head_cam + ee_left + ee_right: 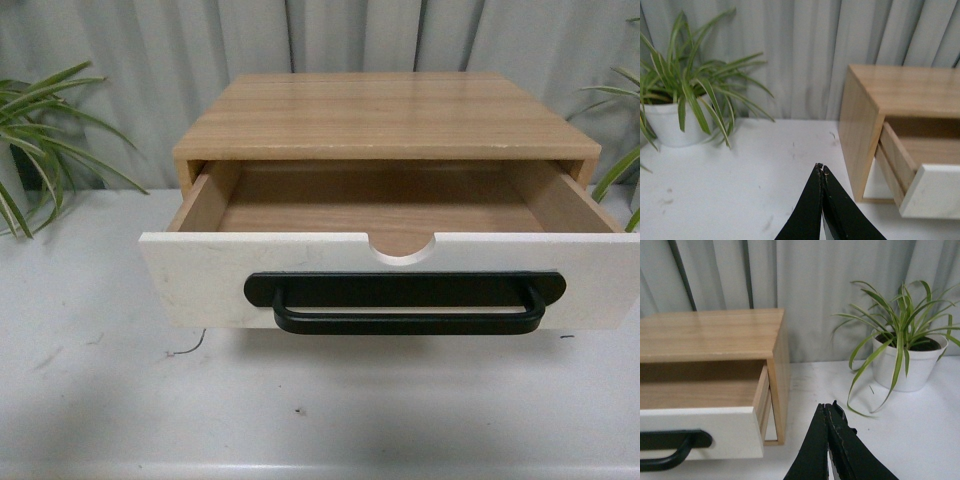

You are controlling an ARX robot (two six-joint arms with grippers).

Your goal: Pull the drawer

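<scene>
The drawer [200, 280] stands pulled out of its wooden cabinet [385, 115], its white front toward me with the black bar handle [405, 305] and a half-round notch [403, 250] in the top edge. Its inside looks empty. Neither arm shows in the front view. My left gripper [820, 166] is shut on nothing, above the table to the left of the cabinet [860, 130] and the drawer's corner [932, 192]. My right gripper [828, 406] is shut on nothing too, right of the cabinet [780, 375], apart from the drawer front [735, 432] and handle end [675, 447].
A potted spider plant [670, 120] stands left of the cabinet, and another in a white pot [907, 362] stands to its right. Grey curtains [150, 60] hang behind. The white table [320, 410] runs in front of the drawer.
</scene>
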